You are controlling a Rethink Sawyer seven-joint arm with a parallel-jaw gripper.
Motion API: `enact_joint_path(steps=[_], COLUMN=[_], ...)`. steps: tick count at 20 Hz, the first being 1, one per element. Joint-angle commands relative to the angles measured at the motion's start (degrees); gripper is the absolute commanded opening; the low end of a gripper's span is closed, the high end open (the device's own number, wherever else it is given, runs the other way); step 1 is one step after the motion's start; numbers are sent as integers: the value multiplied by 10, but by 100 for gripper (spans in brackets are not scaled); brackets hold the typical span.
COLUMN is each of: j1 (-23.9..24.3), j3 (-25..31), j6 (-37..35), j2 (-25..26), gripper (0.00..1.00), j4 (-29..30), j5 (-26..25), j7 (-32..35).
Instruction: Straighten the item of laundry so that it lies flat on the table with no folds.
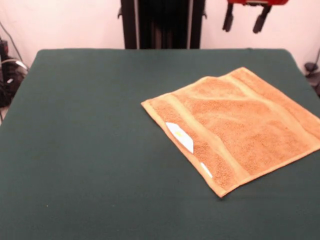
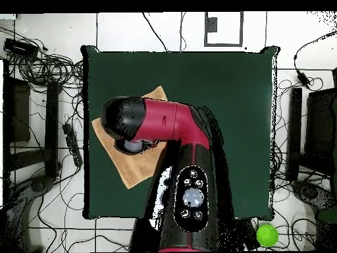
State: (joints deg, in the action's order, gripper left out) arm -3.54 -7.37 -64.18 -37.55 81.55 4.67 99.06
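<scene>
The orange-tan towel (image 1: 240, 125) lies spread on the right half of the dark green table (image 1: 90, 125), turned at an angle, with shallow ripples along its woven bands. Two white labels (image 1: 180, 136) sit at its near-left hem. Its right corner reaches the picture's edge. My gripper (image 1: 244, 21) hangs open and empty at the top, high above the towel and apart from it. In the overhead view the red and black arm (image 2: 164, 122) covers much of the towel (image 2: 108, 138) near the table's (image 2: 224, 99) left side, and the gripper is hidden under it.
The black pedestal (image 1: 162, 22) stands behind the table's far edge. Cables (image 1: 10, 70) lie off the table's left side. In the overhead view, cables and dark stands ring the table, and a green ball (image 2: 266, 234) lies on the floor at the lower right.
</scene>
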Motion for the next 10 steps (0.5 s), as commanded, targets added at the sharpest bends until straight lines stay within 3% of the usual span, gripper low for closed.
enact_joint_path(steps=[1, 10], j1=[6, 12], j3=[54, 65], j6=[-52, -52], j2=[15, 19], gripper=[100, 100], j4=[-7, -6], j5=[-37, -51], j7=[-9, -15])
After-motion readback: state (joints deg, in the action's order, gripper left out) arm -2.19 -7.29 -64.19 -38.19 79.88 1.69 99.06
